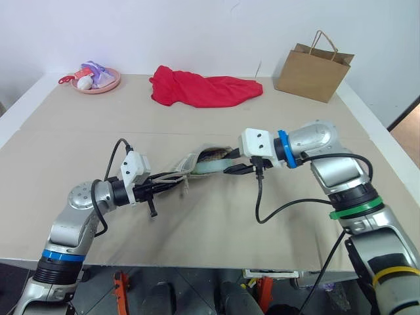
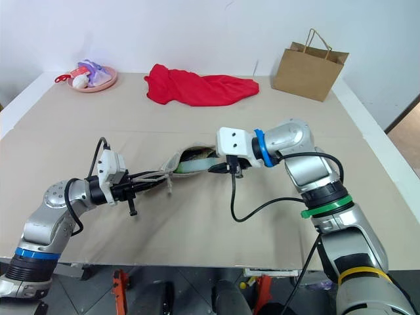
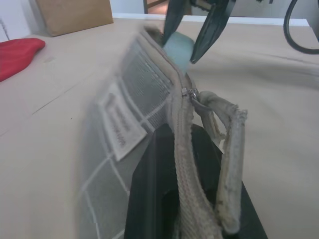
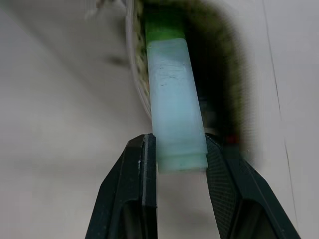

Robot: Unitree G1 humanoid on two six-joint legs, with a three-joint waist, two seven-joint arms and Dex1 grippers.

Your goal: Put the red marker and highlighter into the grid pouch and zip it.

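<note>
Half the highlighter [image 4: 177, 99] sits inside the grid pouch [image 3: 129, 94], apparently.

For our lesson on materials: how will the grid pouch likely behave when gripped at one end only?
Probably fairly stiff: the grid pouch holds its shape between the left gripper and its open mouth. Likely light, since one pinch holds it. Its fabric rim can still bend, so the opening may collapse while the highlighter enters.
</note>
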